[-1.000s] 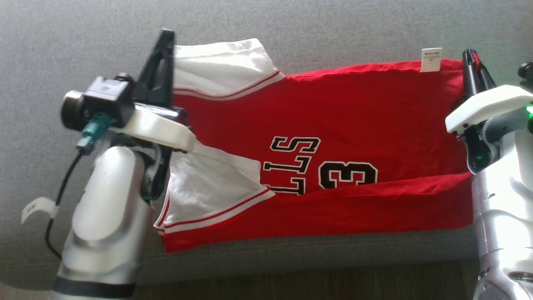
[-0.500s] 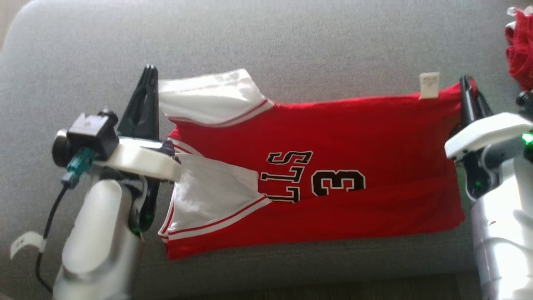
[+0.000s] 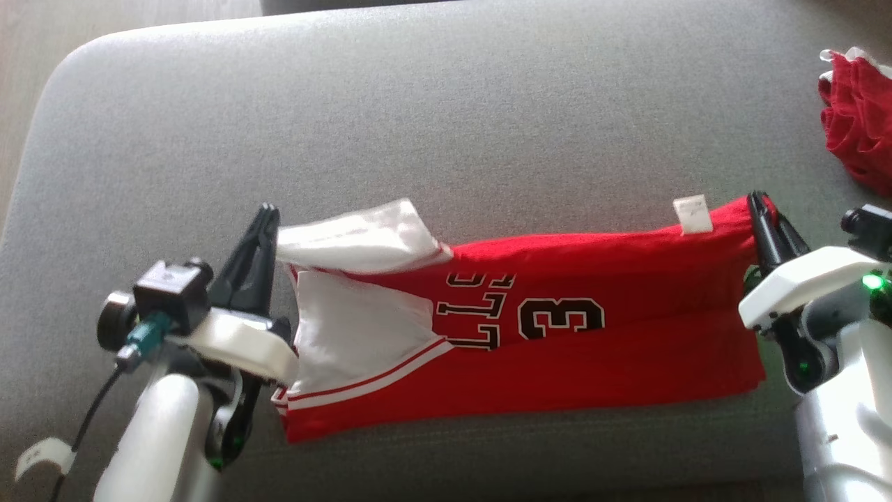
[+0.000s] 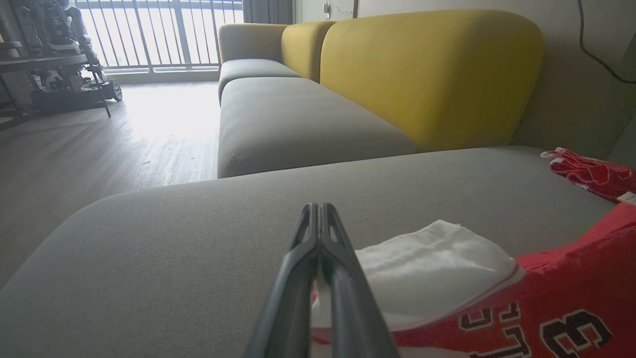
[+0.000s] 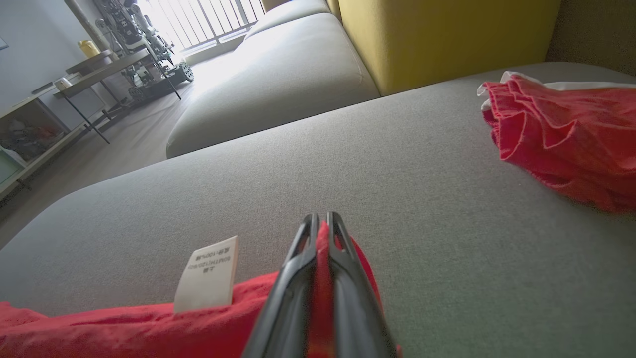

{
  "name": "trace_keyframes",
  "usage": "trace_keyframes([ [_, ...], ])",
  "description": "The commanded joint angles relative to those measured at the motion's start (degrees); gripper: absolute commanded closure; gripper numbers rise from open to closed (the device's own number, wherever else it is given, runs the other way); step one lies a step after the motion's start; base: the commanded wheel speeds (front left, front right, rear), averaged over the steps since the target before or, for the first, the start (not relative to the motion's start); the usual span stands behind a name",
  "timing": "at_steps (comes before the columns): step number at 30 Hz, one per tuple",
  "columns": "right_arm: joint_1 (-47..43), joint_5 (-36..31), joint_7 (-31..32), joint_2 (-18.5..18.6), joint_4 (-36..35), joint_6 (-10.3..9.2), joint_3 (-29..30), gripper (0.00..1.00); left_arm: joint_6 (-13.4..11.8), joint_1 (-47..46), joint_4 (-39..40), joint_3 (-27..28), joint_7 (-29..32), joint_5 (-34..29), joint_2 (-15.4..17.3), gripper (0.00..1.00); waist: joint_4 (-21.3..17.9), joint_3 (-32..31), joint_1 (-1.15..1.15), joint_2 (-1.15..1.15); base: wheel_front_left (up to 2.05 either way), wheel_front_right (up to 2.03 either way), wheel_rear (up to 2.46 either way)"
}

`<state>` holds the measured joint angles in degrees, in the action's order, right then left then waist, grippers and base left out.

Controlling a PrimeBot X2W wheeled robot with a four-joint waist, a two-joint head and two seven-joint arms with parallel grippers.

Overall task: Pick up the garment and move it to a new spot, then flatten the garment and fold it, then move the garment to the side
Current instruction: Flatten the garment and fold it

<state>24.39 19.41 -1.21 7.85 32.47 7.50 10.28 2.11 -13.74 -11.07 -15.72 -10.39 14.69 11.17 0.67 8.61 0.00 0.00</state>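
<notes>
Head view: a grey sofa cushion (image 3: 446, 125) carries the red jersey (image 3: 592, 362), folded lengthwise across the lower middle of the frame, its black lettering partly hidden under the fold. A crumpled red cloth (image 3: 854, 132) is cut off at the upper right edge. The left gripper (image 3: 268, 210) pinches the jersey's white sleeve end. The right gripper (image 3: 754, 199) pinches its red corner beside a white label (image 3: 693, 215).

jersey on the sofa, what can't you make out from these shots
Lettering on the jersey: head view, white sleeve and a red fold cover part of it.
Care tag print: head view, too small and blurred.
Second red garment: head view, cut off by the right edge.
</notes>
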Motion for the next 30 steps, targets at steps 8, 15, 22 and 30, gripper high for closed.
trace_keyframes([
  [8,-4.49,1.17,3.9,1.26,-7.83,-0.01,-1.72,1.0,0.69,2.21,4.36,1.15,2.47,0.51,3.67,1.0,-0.37,-0.55,0.0,0.0,0.0,0.0,0.0],
  [15,-7.03,0.09,4.7,1.7,-8.73,-0.01,-1.23,1.0,1.57,4.82,5.55,0.04,4.75,0.59,5.88,1.0,-0.66,-0.36,0.0,0.0,0.0,0.0,0.0],
  [22,-8.06,-2.21,5.7,2.86,-7.1,-0.01,-1.47,1.0,3.23,6.42,6.01,-3.0,7.13,0.26,8.15,1.0,-0.61,-0.13,0.0,0.0,0.0,0.0,0.0],
  [30,-9.69,-2.3,9.84,3.86,-7.94,-0.01,-3.62,1.0,4.25,7.94,6.89,-6.63,9.66,0.08,10.41,1.0,-1.13,-0.43,0.0,0.0,0.0,0.0,0.0],
])
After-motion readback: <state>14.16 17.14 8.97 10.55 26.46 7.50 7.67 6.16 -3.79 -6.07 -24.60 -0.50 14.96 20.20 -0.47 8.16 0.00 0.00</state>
